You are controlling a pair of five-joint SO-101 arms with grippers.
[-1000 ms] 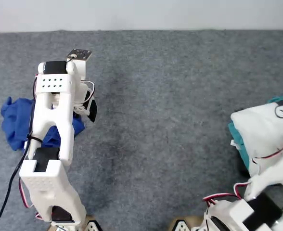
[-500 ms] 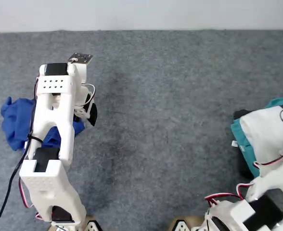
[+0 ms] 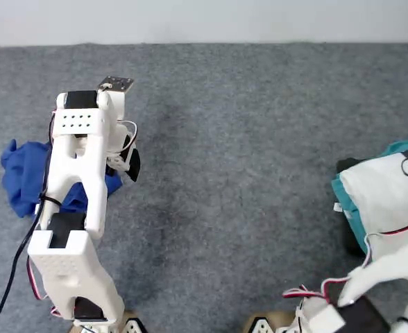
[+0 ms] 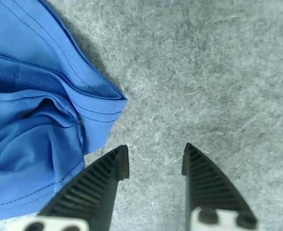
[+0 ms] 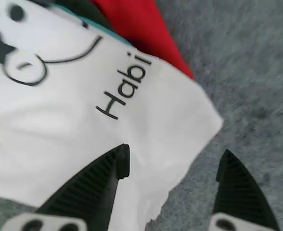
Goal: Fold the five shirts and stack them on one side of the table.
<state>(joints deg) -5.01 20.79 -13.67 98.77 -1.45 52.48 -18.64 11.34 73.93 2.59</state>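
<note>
Lying just beside left claw (image 4: 155, 154), blue shirt (image 4: 35, 96); white shirt (image 5: 59, 110) under right claw (image 5: 175, 151); both agape, empty.

The left arm (image 3: 72, 208) is built from blocky white plastic shells with black motors set between them. One shell carries a grid of small round holes (image 3: 79, 121). Thin red, white and black wires (image 3: 126, 135) loop beside its wrist, and a black cable (image 3: 13, 267) runs along its lower half. The right arm (image 3: 391, 267) has the same white shells, crossed by a thin red wire (image 3: 398, 229). The left gripper (image 4: 155, 159) and right gripper (image 5: 175, 159) have black, tapering fingers with ribbed inner faces. The fingers sit on white bases with dark screw holes (image 4: 204, 216).
</note>
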